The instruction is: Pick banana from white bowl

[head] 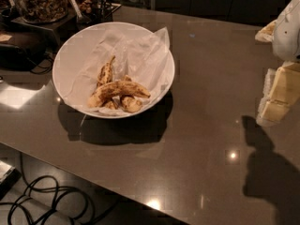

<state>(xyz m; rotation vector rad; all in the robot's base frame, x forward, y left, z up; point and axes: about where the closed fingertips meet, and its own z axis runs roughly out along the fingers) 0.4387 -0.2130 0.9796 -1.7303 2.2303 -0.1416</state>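
Note:
The white bowl [75,55] stands on the brown table at the left, lined with crumpled white paper. The banana [118,88], long, curved and yellow with heavy brown spots, lies across the bowl's lower middle. A slimmer banana [106,72] with an upturned stem lies just behind it, and short stubby pieces [131,104] lie in front of it. My gripper [275,97] hangs at the far right edge, above the table and well to the right of the bowl, with nothing seen in it.
Containers of dark dried items [40,1] and a black device [18,48] stand at the back left beside the bowl. Black cables [42,200] lie on the floor below the table's front edge. Bare tabletop [211,125] separates bowl and gripper.

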